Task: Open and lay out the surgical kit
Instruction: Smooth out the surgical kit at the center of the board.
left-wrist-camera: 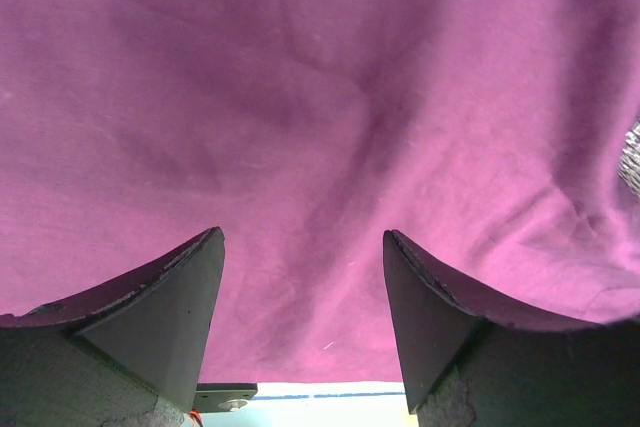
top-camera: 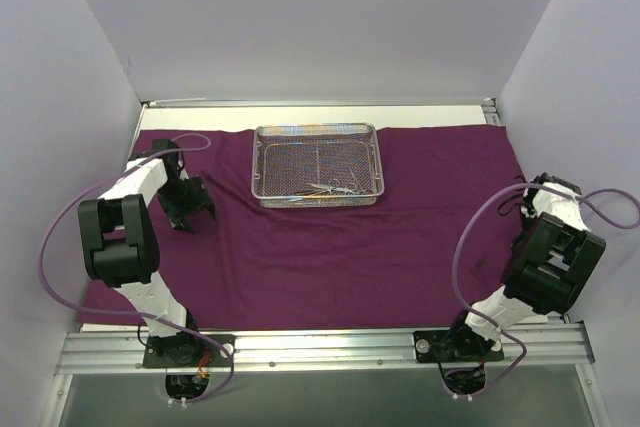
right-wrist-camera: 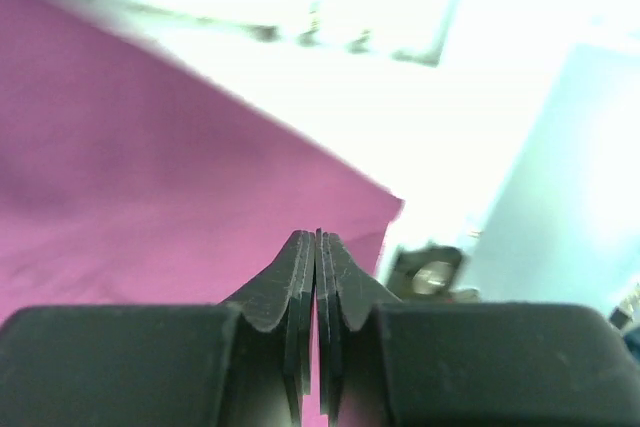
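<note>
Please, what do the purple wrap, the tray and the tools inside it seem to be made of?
The purple wrap looks like matte woven cloth: it shows soft creases and wrinkles. The tray seems to be shiny silver wire mesh, as purple shows through its fine grid. The instruments in it are thin and bright, probably polished metal, though too small to be sure.

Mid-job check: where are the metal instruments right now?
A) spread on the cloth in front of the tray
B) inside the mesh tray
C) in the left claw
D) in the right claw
B: the instruments lie inside the mesh tray on the cloth; the left claw is open and empty, the right claw shut with no instrument in it.
</note>
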Available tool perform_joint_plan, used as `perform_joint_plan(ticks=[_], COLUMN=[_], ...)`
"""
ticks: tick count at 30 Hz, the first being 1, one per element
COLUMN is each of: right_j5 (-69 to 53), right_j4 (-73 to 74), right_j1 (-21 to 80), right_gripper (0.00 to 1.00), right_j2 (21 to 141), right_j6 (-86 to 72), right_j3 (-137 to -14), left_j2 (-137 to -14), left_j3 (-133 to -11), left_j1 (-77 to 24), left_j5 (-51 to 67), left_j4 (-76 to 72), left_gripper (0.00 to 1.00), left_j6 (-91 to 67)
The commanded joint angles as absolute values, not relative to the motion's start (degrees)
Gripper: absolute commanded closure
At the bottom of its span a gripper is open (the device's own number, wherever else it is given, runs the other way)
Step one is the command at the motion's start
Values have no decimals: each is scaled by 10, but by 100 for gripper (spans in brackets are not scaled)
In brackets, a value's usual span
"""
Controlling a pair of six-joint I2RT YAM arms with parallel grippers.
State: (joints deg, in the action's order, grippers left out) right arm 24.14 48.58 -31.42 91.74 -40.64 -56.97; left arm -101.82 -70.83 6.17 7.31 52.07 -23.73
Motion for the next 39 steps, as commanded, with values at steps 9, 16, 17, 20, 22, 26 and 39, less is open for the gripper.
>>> perform_joint_plan(ticks=[9, 16, 17, 20, 22, 26, 39], right_j5=[191, 99, 92, 89, 94, 109, 102], right_j4=[509, 494, 492, 483, 481, 469, 411], right_j1=[-211, -211, -210, -207, -207, -207, -207], right_gripper=[75, 62, 64, 63, 61, 60, 62], right_j2=[843, 788, 790, 806, 820, 856, 921], right_j6=[-323, -353, -358, -365, -363, -345, -332], right_j3=[-659, -571, -558, -522, -526, -533, -539], left_j2=[-1018, -1005, -1003, -1002, -1005, -1012, -1035], left_j3=[-724, -715, -711, -699, -697, -701, -709], left_j1=[78, 78, 78, 78, 79, 85, 87], left_j5=[64, 70, 73, 73, 72, 73, 81], left_j4=[530, 523, 519, 516, 516, 512, 505], left_gripper=[27, 27, 27, 27, 27, 27, 27], left_j6=[-242, -248, -249, -246, -243, -243, -245])
